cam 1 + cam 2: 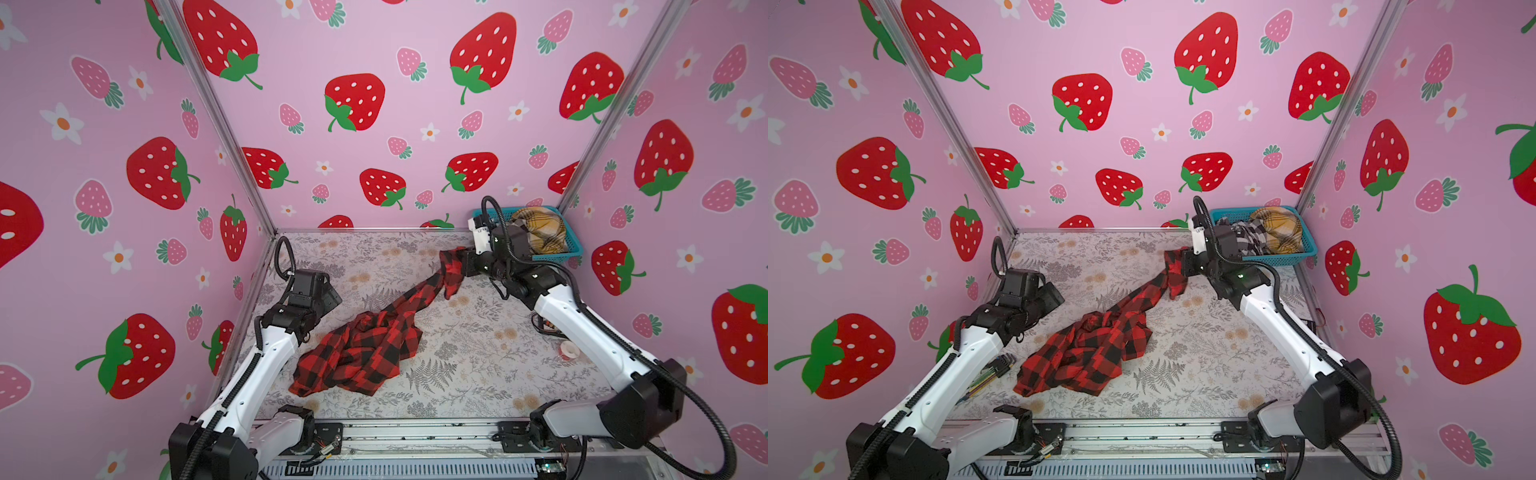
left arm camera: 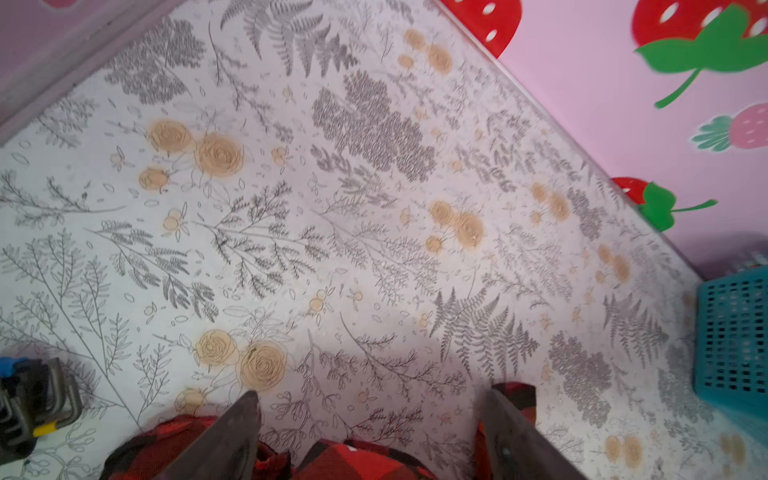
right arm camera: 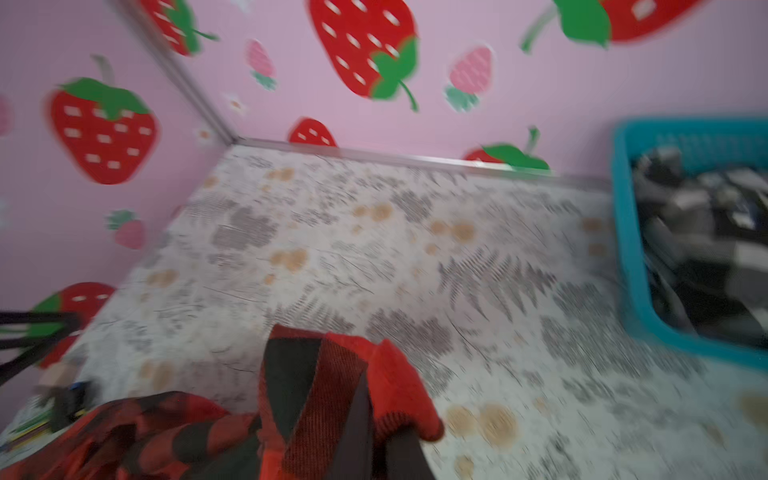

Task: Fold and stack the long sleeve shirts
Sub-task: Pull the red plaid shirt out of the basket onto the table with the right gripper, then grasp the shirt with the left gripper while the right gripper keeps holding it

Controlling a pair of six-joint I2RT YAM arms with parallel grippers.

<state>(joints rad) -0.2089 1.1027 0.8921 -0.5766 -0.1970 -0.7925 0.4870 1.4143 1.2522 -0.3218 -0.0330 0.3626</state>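
The red shirt (image 1: 361,353) lies crumpled on the table (image 1: 478,353), middle to left, close to the left arm; one long strip of it runs up and back toward the right. The right gripper (image 1: 464,261) is pinched tight on the end of that strip and holds it off the table, the cloth bunched and drooping just below the grip. It sits just beside the basket (image 1: 575,249) in the far right corner. In the basket lie a yellow shirt (image 1: 540,232) and a black-and-white shirt (image 1: 1246,241), both in a heap. The left gripper (image 2: 372,395) hangs by the far-left edge of the red shirt, its fingers (image 2: 232,436) spread wide; bare table shows between them, with red cloth below.
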